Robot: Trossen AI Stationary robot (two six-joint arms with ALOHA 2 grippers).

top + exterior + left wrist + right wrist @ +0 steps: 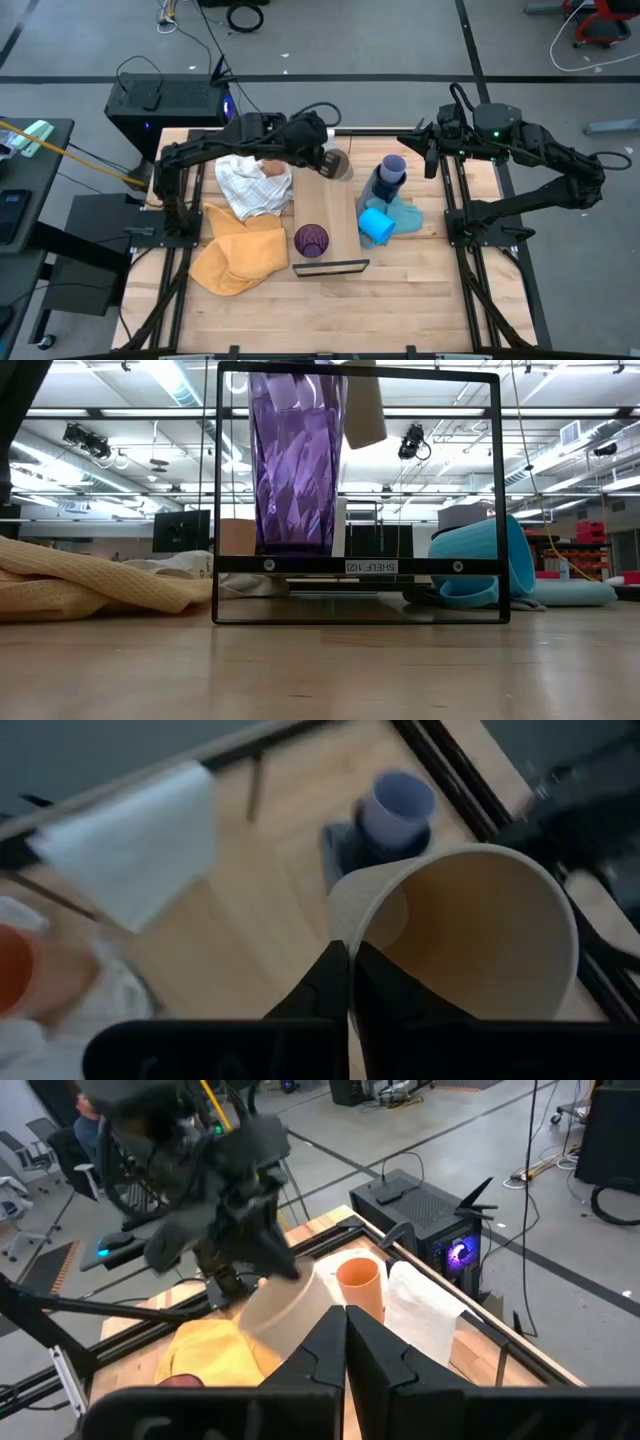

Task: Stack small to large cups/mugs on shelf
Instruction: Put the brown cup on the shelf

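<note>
My left gripper [328,160] hangs over the far end of the shelf [325,205] and is shut on the tan cup [341,165]. The shelf is a light plank with a black frame [358,565] at its near end. On that near end the purple tumbler [311,240] stands upright. The light blue mug [377,225] lies on its side on a blue cloth [405,212]. The lavender cup [392,167] sits in the navy mug [381,188]. An orange cup [272,170] rests on the white cloth [250,185]. My right gripper [427,142] waits shut at the table's far right, touching nothing. My left gripper pinches the tan cup's wall at its rim [340,925], one finger [375,985] inside the cup and one [322,985] outside. The cup [365,405] is lifted clear above the shelf and tilted, its mouth [480,935] open toward the wrist camera.
A yellow cloth [240,255] lies bunched on the near left, next to the shelf. The bare middle of the plank [330,215] lies between the tumbler and the tan cup. A black computer case [170,100] stands beyond the far edge.
</note>
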